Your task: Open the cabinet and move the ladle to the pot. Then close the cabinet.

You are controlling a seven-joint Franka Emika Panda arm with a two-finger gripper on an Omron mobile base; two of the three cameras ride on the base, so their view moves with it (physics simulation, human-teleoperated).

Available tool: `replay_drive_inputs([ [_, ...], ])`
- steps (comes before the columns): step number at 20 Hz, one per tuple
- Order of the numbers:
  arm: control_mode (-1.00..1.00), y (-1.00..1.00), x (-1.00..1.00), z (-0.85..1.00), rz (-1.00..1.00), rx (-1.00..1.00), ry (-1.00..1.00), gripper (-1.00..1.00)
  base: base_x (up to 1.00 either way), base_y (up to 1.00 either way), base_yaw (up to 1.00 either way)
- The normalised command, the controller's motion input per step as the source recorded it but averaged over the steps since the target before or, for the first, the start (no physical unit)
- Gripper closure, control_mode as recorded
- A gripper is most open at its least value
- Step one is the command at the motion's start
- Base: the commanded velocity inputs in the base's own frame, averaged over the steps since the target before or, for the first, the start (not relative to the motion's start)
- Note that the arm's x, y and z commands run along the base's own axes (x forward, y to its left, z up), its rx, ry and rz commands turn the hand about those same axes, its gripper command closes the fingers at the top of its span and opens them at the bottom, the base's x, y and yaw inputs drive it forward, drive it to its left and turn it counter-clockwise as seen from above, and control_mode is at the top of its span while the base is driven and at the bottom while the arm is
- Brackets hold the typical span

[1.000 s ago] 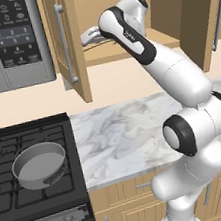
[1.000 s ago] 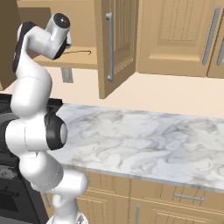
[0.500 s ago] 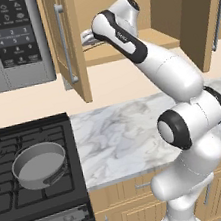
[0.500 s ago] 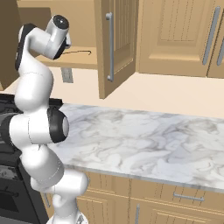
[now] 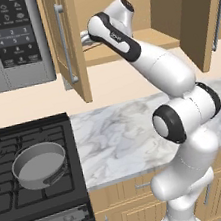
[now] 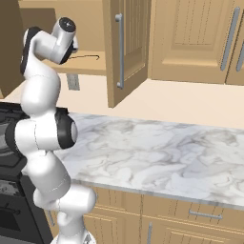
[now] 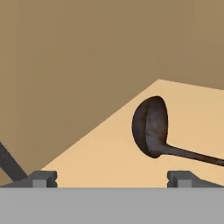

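Note:
The cabinet [image 5: 66, 43] stands with both doors swung open. My gripper [image 7: 113, 179] reaches inside over its shelf, jaws open with nothing between them. The ladle [image 7: 151, 127] lies on the shelf just ahead of and right of the fingertips [image 7: 42, 178]; its dark brown bowl faces me and its thin handle runs off to the right. In the right base view the ladle's wire handle [image 6: 88, 56] shows beside my hand [image 6: 72, 46]. The grey pot [image 5: 39, 167] sits on the stove's front burner, below and left of the cabinet.
A grey microwave [image 5: 5, 43] hangs left of the open left door. The black stove [image 5: 25, 197] adjoins a marble counter [image 5: 116, 132]. The open right door [image 6: 126, 47] juts out over the counter. Closed wall cabinets [image 6: 190, 38] continue to the right.
The arm's elbow has swung left, and the hand has shifted slightly left inside the cabinet. The jaws have stayed open; the ladle has not moved.

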Motion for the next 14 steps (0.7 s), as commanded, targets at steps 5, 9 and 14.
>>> replay_drive_inputs([
  [5, -1.00, 0.01, 0.32, -0.07, 0.00, -0.01, 0.00, -1.00, 0.00, 0.00, 0.00],
  [9, -1.00, 0.06, 0.28, -0.08, 0.00, -0.01, 0.00, -1.00, 0.00, 0.00, 0.00],
  [14, -1.00, 0.16, 0.23, -0.04, 0.00, -0.01, 0.00, -1.00, 0.00, 0.00, 0.00],
])
